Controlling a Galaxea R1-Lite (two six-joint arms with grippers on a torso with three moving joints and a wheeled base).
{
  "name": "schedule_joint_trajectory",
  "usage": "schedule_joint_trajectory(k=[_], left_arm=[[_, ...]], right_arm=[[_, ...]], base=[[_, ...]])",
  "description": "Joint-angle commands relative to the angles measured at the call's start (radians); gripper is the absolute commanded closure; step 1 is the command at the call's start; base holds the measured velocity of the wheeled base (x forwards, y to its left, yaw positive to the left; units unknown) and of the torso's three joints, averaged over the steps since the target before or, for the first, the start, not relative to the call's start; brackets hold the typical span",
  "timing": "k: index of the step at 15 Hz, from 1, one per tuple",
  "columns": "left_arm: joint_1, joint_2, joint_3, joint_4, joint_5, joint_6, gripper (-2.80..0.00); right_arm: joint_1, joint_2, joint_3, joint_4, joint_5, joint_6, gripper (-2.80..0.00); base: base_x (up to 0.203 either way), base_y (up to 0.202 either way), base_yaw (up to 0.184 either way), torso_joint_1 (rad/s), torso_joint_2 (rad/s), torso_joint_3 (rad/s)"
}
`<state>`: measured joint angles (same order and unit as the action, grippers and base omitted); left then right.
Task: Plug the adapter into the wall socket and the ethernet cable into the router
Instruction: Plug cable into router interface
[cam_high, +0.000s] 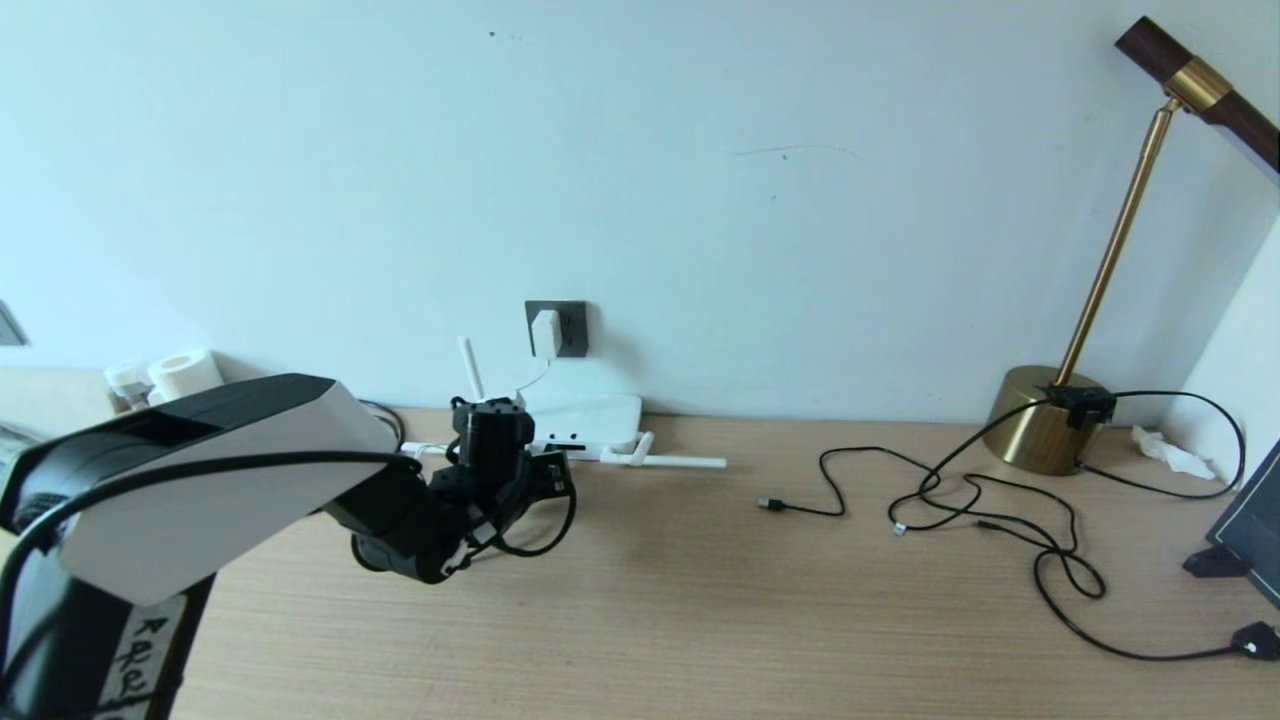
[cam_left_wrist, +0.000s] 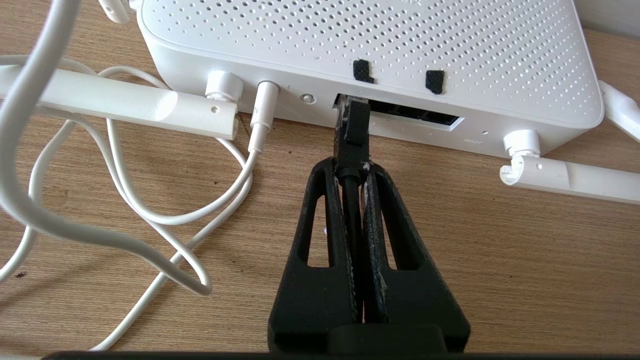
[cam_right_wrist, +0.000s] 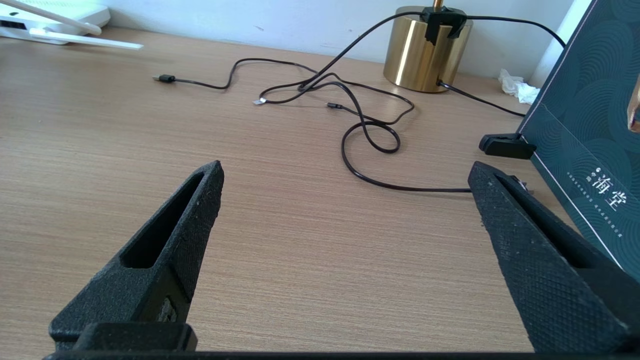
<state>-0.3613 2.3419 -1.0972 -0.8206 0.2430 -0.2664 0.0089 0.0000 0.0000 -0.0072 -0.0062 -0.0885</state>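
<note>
Ethernet cable (cam_left_wrist: 352, 200) is pinched just behind its plug by the left gripper (cam_left_wrist: 351, 167), jaws nearly closed, tip at the router (cam_left_wrist: 370, 55) port slot on the worktop (cam_left_wrist: 500, 260); push straight, level, until seated, while the right gripper (cam_right_wrist: 345, 180) idles, jaws wide and empty.

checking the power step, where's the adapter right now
In the head view the adapter sits in the wall socket, left of centre, directly above the router.

Router (cam_left_wrist: 380, 45): white, top dotted with fine perforations, two black tabs near its port edge. Adapter (cam_high: 546, 332): white, on dark grey socket (cam_high: 572, 328). Ethernet cable (cam_left_wrist: 351, 132): black. Desk (cam_high: 700, 600): light wood grain. Lamp (cam_high: 1040, 425): brass.
</note>
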Motion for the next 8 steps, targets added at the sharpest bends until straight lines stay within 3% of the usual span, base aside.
schedule_joint_trajectory(k=[1, 8], left_arm=[[-0.002, -0.003, 0.004, -0.005, 0.002, -0.002, 0.0], [-0.004, 0.0, 0.0, -0.005, 0.002, -0.004, 0.0]], right_arm=[[0.0, 0.002, 0.004, 0.0, 0.0, -0.001, -2.8], [0.0, 0.002, 0.005, 0.0, 0.0, 0.0, -2.8]], base=[[0.0, 0.0, 0.0, 0.0, 0.0, 0.0], [0.0, 0.0, 0.0, 0.0, 0.0, 0.0]])
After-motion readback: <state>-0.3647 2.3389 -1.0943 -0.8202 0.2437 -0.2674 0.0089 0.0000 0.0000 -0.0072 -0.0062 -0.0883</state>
